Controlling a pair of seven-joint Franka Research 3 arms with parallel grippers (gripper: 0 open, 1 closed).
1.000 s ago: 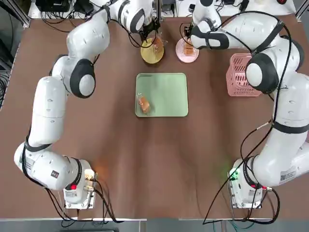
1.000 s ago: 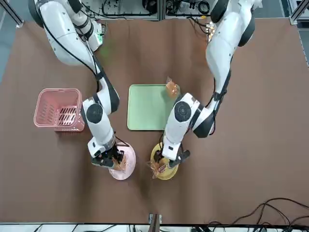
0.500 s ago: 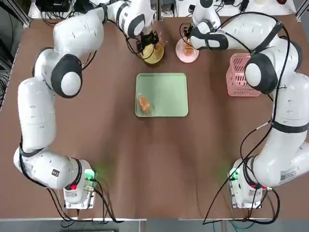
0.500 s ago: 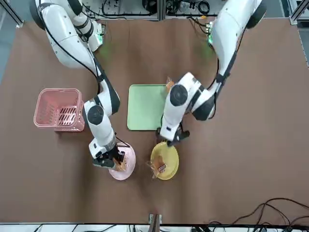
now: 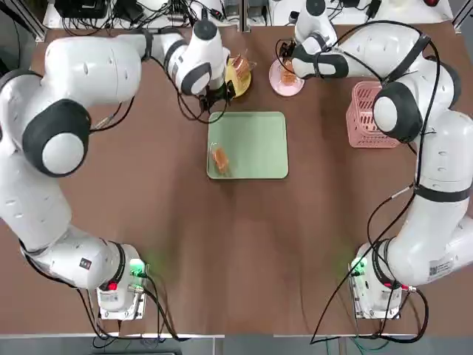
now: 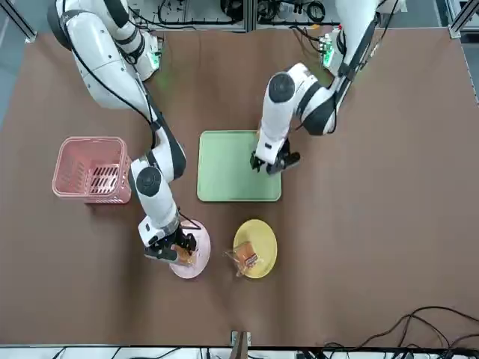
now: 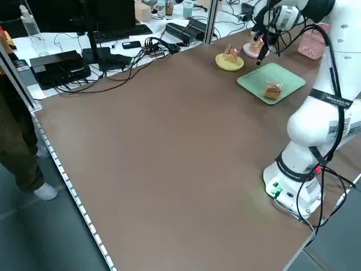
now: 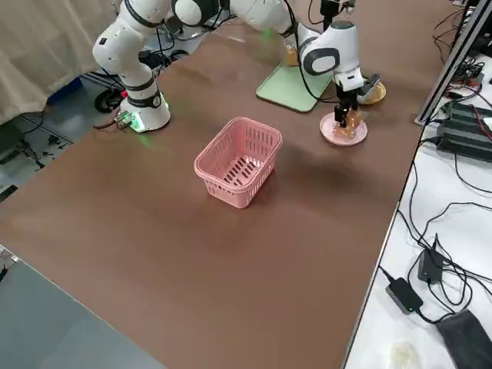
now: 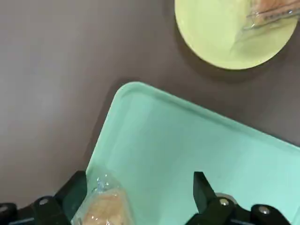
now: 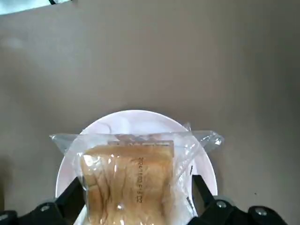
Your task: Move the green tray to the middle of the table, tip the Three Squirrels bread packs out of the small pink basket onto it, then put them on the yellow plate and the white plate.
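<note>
You see one bread pack (image 5: 219, 158) left on the green tray (image 5: 255, 145) at mid-table. Others lie on the yellow plate (image 6: 255, 249) and white plate (image 10: 136, 154). Right gripper (image 10: 136, 206) straddles its pack, released; left gripper (image 9: 140, 206) open, empty above the tray

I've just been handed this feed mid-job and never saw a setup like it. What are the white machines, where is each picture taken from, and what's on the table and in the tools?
Two white robot arms sit side by side at a brown table. The views: overhead, across the table facing the arms, one from each side, and one camera on each wrist.

On the table: a green tray in the middle with one bread pack on it, a yellow plate holding a pack, a white plate holding a pack, and a pink basket.

The left tool is open above the tray, by the pack there. The right tool is open over the white plate's pack. Neither holds anything.
</note>
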